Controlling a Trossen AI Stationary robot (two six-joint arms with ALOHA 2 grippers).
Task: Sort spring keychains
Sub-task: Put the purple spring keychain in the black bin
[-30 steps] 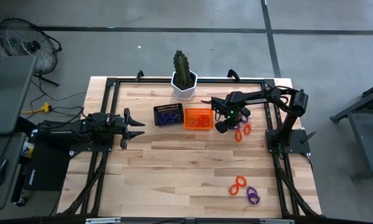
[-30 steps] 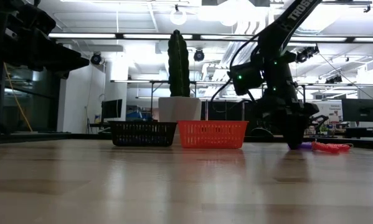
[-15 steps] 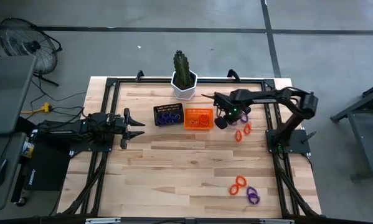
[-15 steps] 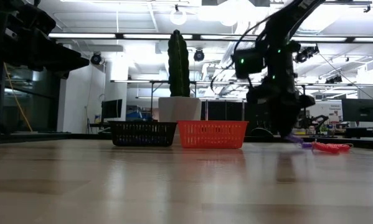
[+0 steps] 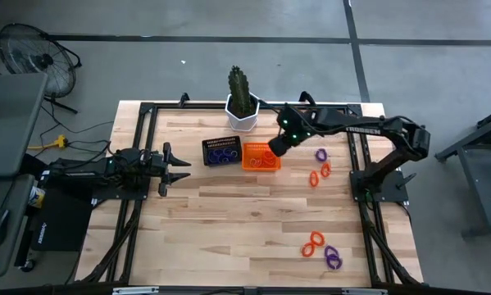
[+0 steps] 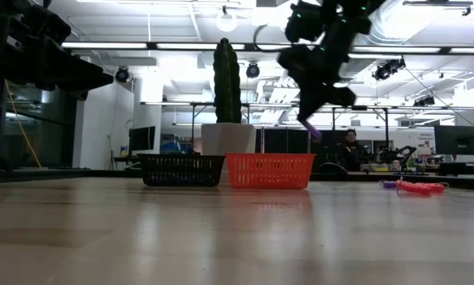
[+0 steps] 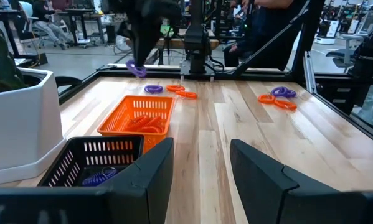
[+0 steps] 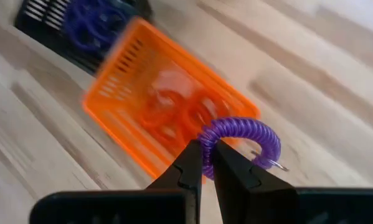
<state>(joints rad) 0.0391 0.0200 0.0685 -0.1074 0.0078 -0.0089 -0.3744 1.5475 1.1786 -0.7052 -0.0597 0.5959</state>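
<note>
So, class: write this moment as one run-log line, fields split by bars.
right hand: shut on purple keychain, above orange basket | left hand: open, waiting at table's left | black basket: holds purple keychains

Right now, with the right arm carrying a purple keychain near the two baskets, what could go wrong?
1. The right gripper pinches the purple keychain only at one edge of its coil, so it may slip out in transit.
2. It hangs by the orange basket, which holds orange coils; released here, it would probably be missorted. The purple ones lie in the black basket beyond.
3. Passing low, the dangling coil might catch a basket rim.
</note>
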